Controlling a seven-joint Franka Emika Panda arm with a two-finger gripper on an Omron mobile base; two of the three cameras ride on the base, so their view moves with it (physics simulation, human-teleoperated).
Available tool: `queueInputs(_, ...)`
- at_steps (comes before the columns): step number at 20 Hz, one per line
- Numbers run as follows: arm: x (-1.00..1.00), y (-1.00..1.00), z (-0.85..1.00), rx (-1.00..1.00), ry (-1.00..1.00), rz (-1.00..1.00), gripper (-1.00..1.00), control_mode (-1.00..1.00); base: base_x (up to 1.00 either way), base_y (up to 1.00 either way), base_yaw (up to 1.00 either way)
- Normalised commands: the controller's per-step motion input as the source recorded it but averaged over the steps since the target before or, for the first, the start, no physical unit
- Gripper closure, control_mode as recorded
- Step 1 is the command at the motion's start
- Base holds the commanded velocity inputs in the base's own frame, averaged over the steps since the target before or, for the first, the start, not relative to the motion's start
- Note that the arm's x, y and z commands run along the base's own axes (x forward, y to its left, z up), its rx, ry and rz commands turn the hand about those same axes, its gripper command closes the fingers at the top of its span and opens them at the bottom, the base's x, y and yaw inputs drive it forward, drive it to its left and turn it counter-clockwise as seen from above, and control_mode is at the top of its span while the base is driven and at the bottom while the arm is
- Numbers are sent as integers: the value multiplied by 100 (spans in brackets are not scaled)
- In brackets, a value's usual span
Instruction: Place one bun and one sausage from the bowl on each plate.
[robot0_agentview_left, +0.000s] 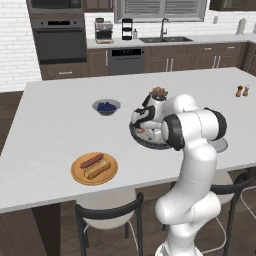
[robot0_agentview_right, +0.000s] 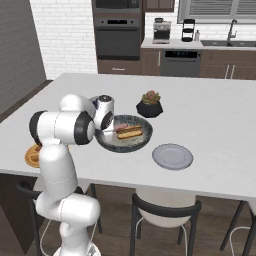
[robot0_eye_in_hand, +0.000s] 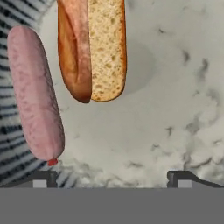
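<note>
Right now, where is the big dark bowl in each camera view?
Left base view: bowl at centre, partly behind the arm.
Right base view: left of centre, beside the grey plate.
Hand view: its speckled inside spreads across the right.
Landmark: black succulent pot just behind it in both base views.

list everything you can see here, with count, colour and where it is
bowl: one, dark grey, counter middle
bun: one, tan, in the bowl
sausage: one, pink, in the bowl beside the bun
orange plate: one, near counter edge, holding a bun and a sausage
grey plate: one, pale, bare, beside the bowl
blueberry bowl: one, grey
succulent pot: one, black, behind the bowl
shakers: two, brown, far corner
stools: dark-framed, below the counter
gripper: one, open, over the bowl
</note>
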Motion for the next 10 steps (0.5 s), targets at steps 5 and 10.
queueInputs(5, 3, -27, 0, 1, 0, 0, -100, -100, 0, 0, 0)
queueInputs(10, 29, 0, 0, 0, -1, 0, -100, -100, 0, 0, 0)
